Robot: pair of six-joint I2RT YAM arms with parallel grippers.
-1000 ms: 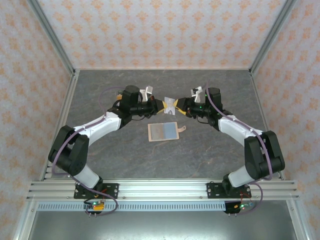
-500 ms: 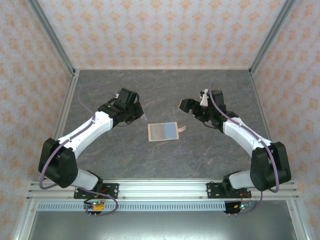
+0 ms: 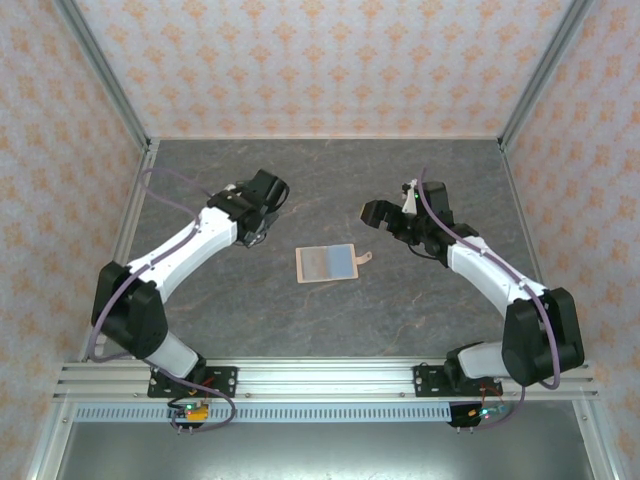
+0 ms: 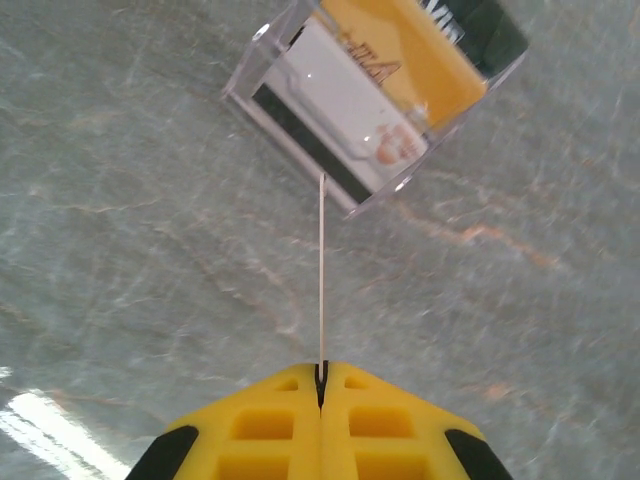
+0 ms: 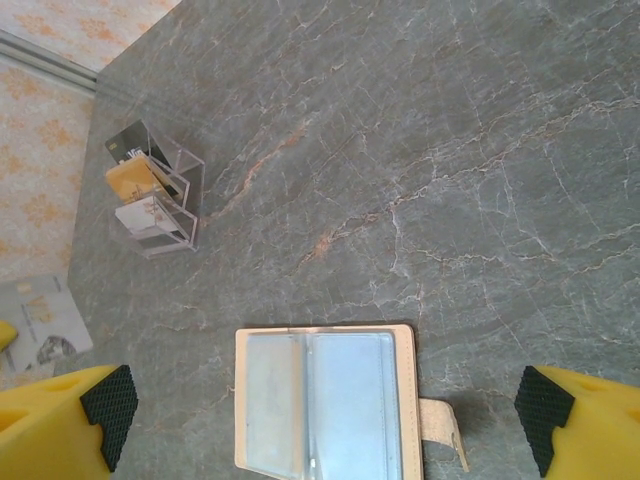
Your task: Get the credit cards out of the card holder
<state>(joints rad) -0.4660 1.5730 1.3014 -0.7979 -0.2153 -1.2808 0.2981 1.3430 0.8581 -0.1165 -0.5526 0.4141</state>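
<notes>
The card holder [image 3: 328,263] lies spread open on the table, pale blue pockets up and snap tab [image 5: 440,430] to its right. My left gripper [image 4: 322,375] is shut on a grey-white credit card [image 5: 40,320]. That card appears edge-on as a thin line [image 4: 321,270] just above a clear stand [image 4: 380,90]. The stand holds a white card [image 4: 340,100], an orange card [image 4: 410,50] and a black card [image 4: 490,25]. My right gripper [image 5: 327,415] hangs open and empty above the card holder [image 5: 340,390], also visible from above [image 3: 372,212].
The clear stand [image 5: 155,205] sits at the left of the grey marble table [image 3: 330,330], under the left wrist [image 3: 262,195]. Patterned walls and metal frame posts [image 3: 100,75] enclose the table on three sides.
Both grippers held a card between them a second ago. The right gripper has opened and drawn back. The left arm has swung left with the card, over the clear stand.
</notes>
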